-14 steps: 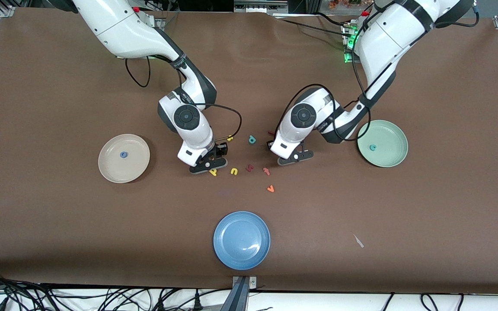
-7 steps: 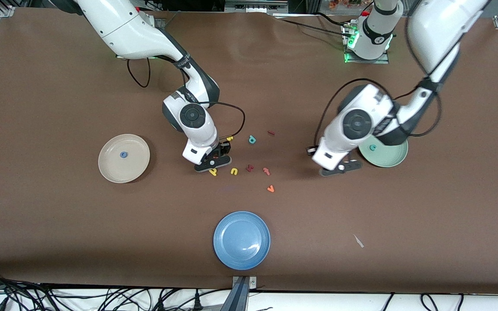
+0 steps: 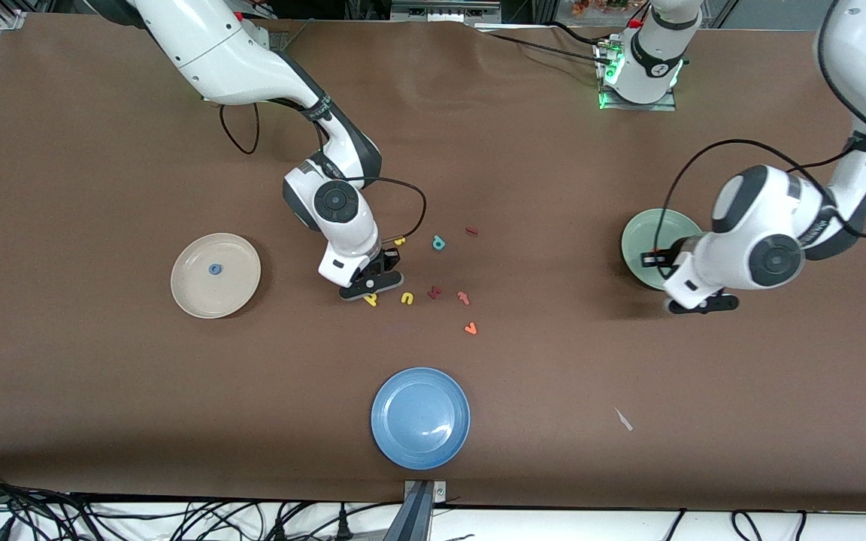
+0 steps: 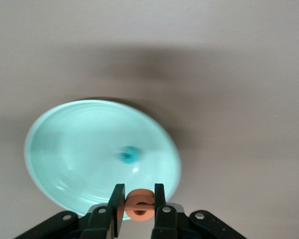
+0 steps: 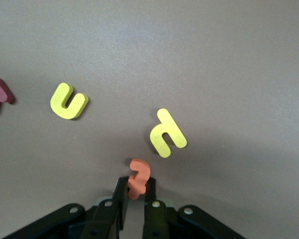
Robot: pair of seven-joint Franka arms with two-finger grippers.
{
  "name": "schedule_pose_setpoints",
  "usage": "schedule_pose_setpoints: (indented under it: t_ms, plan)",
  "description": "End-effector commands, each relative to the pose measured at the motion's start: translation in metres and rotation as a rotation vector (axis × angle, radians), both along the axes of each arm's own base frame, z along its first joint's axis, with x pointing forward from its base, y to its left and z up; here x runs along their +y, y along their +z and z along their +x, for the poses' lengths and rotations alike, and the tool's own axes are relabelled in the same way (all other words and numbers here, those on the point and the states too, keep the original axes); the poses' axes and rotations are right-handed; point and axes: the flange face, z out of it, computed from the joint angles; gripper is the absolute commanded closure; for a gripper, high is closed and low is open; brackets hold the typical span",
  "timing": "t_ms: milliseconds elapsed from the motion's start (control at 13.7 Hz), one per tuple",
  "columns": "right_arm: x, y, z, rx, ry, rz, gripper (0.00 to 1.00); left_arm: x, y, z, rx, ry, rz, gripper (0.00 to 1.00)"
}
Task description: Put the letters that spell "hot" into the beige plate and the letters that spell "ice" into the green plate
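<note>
- The beige plate (image 3: 215, 275) sits toward the right arm's end of the table, the blue "o" (image 3: 214, 269) lying in it.
- The right gripper (image 3: 370, 284) is low over the brown table (image 3: 102, 391), its jaws clenched on the orange "t" (image 5: 138, 179); the yellow "h" (image 5: 167, 133) lies just beside that letter, and the yellow "u" (image 5: 68, 101) a little apart from it.
- A teal "p" (image 3: 438, 243) and the thin dark red "i" (image 3: 470, 231) lie farther from the front camera than the rest of the loose cluster at mid-table.
- A dark red letter (image 3: 434, 292), a pinkish-red "t" (image 3: 463, 297) and an orange "v" (image 3: 470, 327) lie loose near the "u".
- The blue plate (image 3: 420, 418) rests nearest the front camera.
- The green plate (image 4: 79, 149) sits toward the left arm's end, the teal "c" (image 4: 129, 155) lying in it.
- The left gripper (image 4: 139, 204) hangs over the green plate's rim, jaws pinching the orange "e" (image 4: 139, 204).
</note>
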Motion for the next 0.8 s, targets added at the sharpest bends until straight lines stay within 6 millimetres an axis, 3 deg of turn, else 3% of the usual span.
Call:
schedule_pose_setpoints:
  t_ms: [0, 146, 292, 365, 438, 511, 584, 730]
  plan:
    - [-0.001, 0.007, 0.004, -0.016, 0.028, -0.013, 1.0, 0.035, -0.014, -0.009, 0.027, -0.054, -0.021, 1.0]
    - [-0.013, 0.03, 0.013, -0.019, 0.025, -0.042, 1.0, 0.043, -0.035, -0.019, 0.066, -0.048, -0.026, 0.97]
    - [-0.045, 0.068, 0.027, 0.01, 0.058, -0.089, 1.0, 0.047, -0.046, -0.022, 0.082, -0.061, -0.017, 0.71]
    - [-0.071, 0.084, 0.036, 0.03, 0.089, -0.118, 1.0, 0.047, -0.047, -0.022, 0.081, -0.062, -0.017, 0.66]
    - [-0.1, 0.094, 0.044, 0.042, 0.135, -0.142, 1.0, 0.047, -0.046, -0.021, 0.08, -0.061, -0.017, 0.51]
    - [-0.131, 0.101, 0.051, 0.046, 0.191, -0.159, 1.0, 0.047, -0.043, -0.019, 0.072, -0.061, -0.014, 0.25]
    - [-0.162, 0.104, 0.053, 0.058, 0.237, -0.177, 1.0, 0.044, -0.039, -0.017, 0.066, -0.063, -0.013, 0.08]
    - [-0.217, 0.101, 0.05, 0.089, 0.31, -0.208, 1.0, 0.028, -0.018, -0.009, 0.034, -0.048, -0.007, 0.01]
